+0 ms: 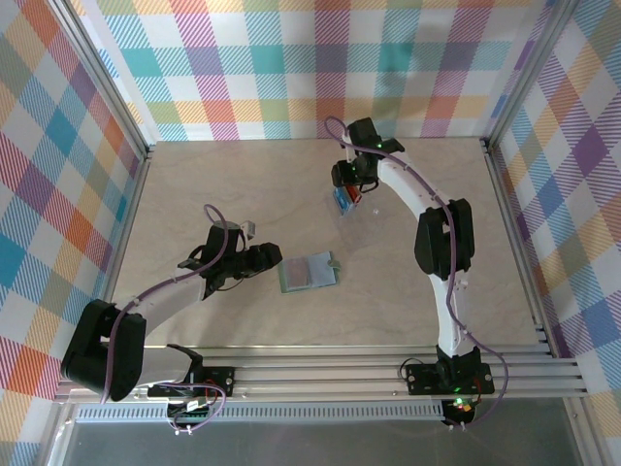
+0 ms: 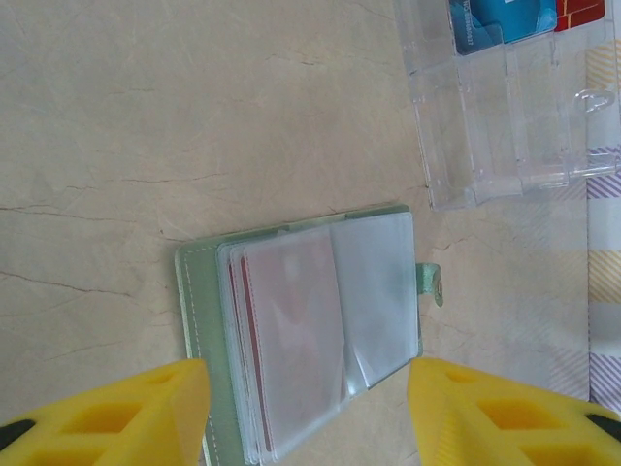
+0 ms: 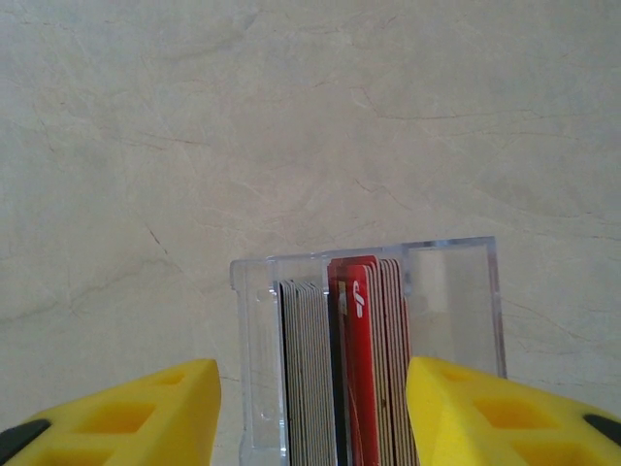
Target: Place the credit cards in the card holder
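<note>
Both part open, my left fingers (image 2: 116, 417) over the open card holder (image 2: 310, 330), right fingers (image 3: 495, 413) at the clear tray (image 3: 456, 291), credit cards (image 3: 354, 369) edge-on, bottoms cropped.

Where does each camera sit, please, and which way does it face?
Top external: above, behind the bases, looking down on the table, left arm, right arm.
Left wrist: looks down past the left gripper at the open card holder.
Right wrist: looks down past the right gripper at credit cards in the clear tray.
Both wrist views share the tray.
</note>
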